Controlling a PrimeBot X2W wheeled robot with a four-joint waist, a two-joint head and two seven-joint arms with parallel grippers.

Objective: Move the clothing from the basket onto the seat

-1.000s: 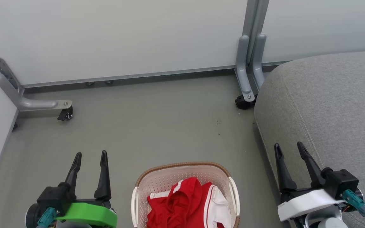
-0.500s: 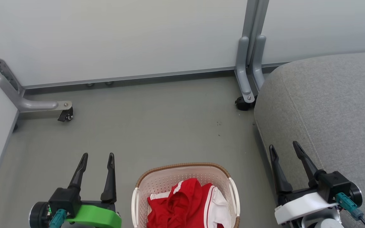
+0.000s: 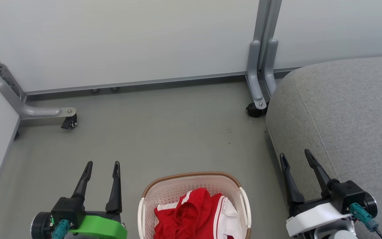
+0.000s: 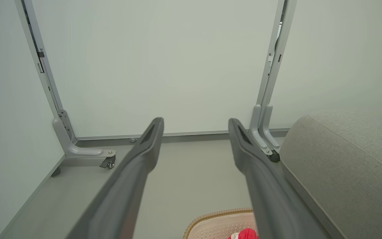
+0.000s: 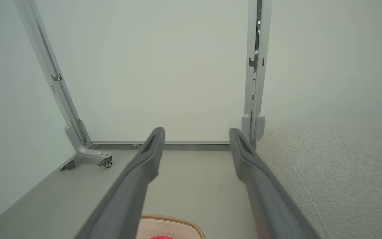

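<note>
Clothing [image 3: 191,215], red with white trim and stripes, is lying bunched up inside the basket [image 3: 167,192]. It is covering most of the bottom and leaving bare perforated wall showing along the far side. The basket is standing on the grey-green floor [image 3: 164,126], and the bottom edge of the head view is cutting off its near end. The seat [image 3: 343,116] is sitting to the right of the basket, near it but apart, with a band of floor running between them. The left gripper [image 3: 103,163] is hanging to the left of the basket, just beside it and not touching. Its two dark fingers [image 4: 138,172] are pointing past the basket's far end and standing well spread, with nothing between them. The right gripper [image 3: 294,153] is hanging to the right of the basket, showing against the seat's left edge. Whether it is touching the fabric cannot be told. Its fingers [image 5: 134,179] are likewise spread wide and gripping nothing. In both wrist views a curve of the basket's brown rim and a scrap of red are peeking in at the bottom between the fingers. Beyond the basket's far end, pale wall panels [image 3: 128,39] are closing off the floor, joined by a grey metal post [image 3: 264,33]. The post's foot is carrying a black caster [image 3: 253,109] beyond the basket to the right, close to the seat's corner. A second caster [image 3: 69,122] is sitting beyond the basket to the left.
</note>
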